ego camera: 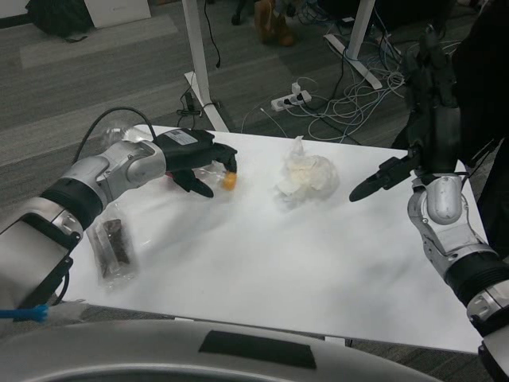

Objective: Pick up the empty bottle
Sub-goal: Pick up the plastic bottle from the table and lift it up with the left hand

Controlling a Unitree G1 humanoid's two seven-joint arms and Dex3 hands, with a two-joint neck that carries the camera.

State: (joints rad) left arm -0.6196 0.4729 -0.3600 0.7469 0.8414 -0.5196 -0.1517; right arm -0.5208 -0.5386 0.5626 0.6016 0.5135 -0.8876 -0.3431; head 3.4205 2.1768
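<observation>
- Head view: clear bottle (208,175) with orange cap lies at the white surface's (318,270) far left, left hand (193,159) open over it.
- Right hand (429,103) raised at right, fingers' state unclear.
- Crumpled plastic (306,177) mid-surface; wrapped snack (114,248) near left edge.

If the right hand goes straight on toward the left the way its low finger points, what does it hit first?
Probably the crumpled white bag. The right hand has a finger pointing left at it over bare table, though the hand looks raised, so it might pass above.
</observation>
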